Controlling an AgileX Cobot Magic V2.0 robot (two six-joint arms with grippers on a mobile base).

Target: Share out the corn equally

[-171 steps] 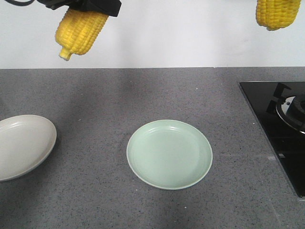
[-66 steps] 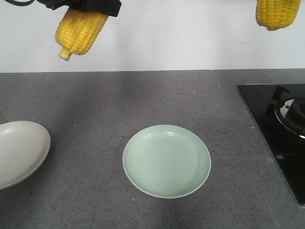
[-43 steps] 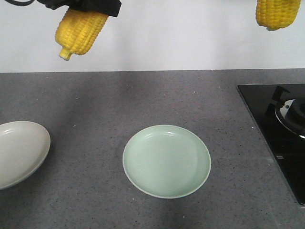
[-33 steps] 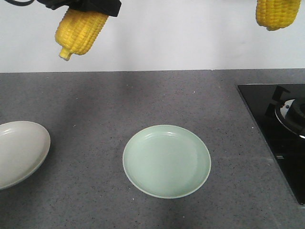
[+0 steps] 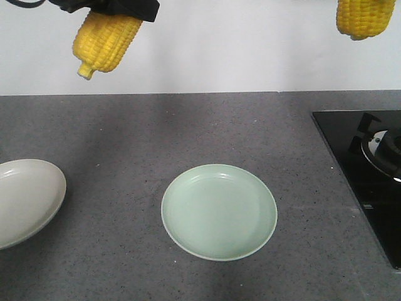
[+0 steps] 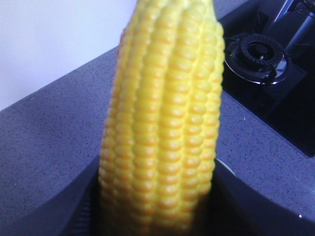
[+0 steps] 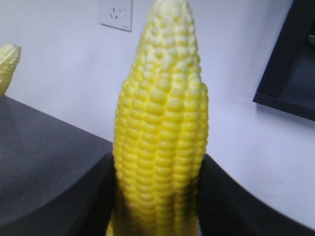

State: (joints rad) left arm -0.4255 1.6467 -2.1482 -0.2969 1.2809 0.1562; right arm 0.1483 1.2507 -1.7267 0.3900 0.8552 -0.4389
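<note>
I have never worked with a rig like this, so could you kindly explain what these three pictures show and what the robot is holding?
This is a two-armed robot, and each picture comes from a different camera. The front view looks down on a grey countertop from the robot's body. On it lie an empty green plate, a pale plate at the left edge, and a black stove at the right. The other two cameras sit on the wrists, looking along each gripper. The left gripper holds one corn cob, seen close up with the stove burner behind. The right gripper holds another cob in front of a white wall. Both cobs hang in the air; neither plate holds any corn yet.
</note>
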